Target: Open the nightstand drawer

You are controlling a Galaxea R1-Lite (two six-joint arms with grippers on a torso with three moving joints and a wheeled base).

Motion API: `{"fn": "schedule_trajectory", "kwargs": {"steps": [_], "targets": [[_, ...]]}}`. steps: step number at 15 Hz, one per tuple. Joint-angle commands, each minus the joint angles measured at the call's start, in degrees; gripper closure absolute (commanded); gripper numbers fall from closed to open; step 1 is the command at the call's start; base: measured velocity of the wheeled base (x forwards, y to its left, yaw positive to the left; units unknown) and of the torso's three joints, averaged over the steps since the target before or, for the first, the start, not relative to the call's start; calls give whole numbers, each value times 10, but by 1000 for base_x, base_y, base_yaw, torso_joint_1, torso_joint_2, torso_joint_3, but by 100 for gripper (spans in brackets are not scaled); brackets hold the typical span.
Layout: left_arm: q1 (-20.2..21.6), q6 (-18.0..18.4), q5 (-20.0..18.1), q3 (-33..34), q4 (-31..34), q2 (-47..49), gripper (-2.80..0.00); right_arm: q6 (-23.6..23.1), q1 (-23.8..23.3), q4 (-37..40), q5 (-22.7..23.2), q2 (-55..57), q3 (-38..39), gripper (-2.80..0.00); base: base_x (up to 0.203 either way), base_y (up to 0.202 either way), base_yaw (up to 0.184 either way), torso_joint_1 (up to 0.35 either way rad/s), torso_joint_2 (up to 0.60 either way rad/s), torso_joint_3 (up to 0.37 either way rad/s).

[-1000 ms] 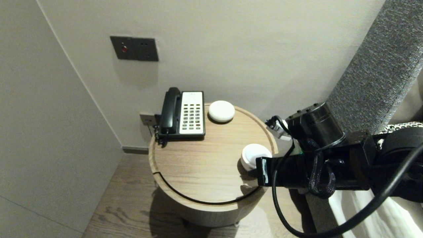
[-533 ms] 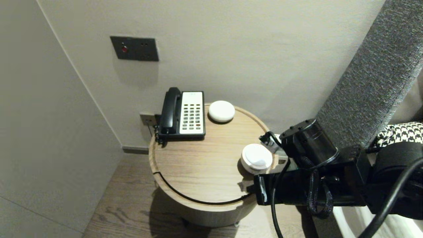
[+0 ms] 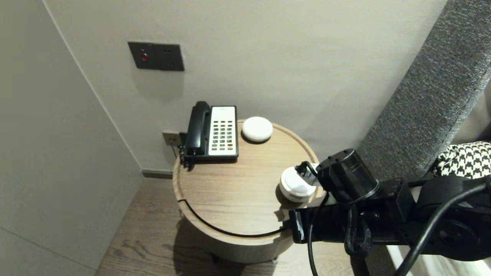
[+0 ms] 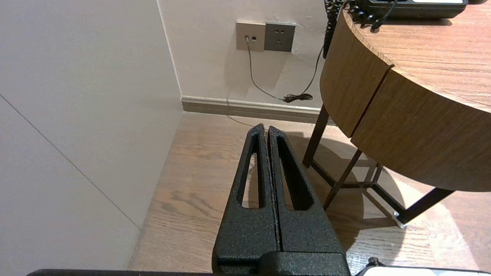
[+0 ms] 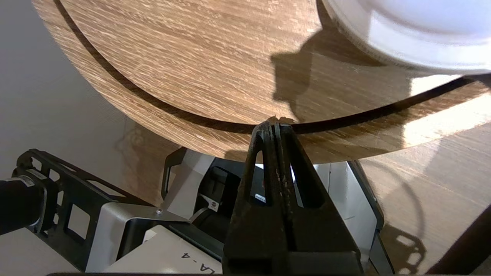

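A round wooden side table carries a black-and-white desk phone, a white dome at the back, and a white round puck near its right edge. My right gripper reaches in from the right and is shut on nothing. Its tips hover over the dark groove at the table's near-right rim, just short of the puck. My left gripper is shut and empty, parked low over the wooden floor beside the table.
A dark switch panel is on the wall behind, and sockets with a cable sit low near the skirting. A grey upholstered headboard and a houndstooth pillow stand to the right. A side wall closes the left.
My right arm has come down toward the table's near edge and slightly left, and now hides the upper right of the white puck. The left arm has not moved.
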Motion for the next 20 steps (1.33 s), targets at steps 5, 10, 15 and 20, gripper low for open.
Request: {"fn": "schedule_trajectory", "kwargs": {"steps": [5,10,15,20], "targets": [[0,0,0,0,0,0,0,2,-1,-12,0,17,7,0,0,0,0,0,0,0],[0,0,0,0,0,0,0,0,-1,-12,1,18,10,0,0,0,0,0,0,0],[0,0,0,0,0,0,0,0,0,-12,10,12,22,0,0,0,0,0,0,0],[0,0,0,0,0,0,0,-26,9,-11,36,-1,61,0,0,0,0,0,0,0]]}}
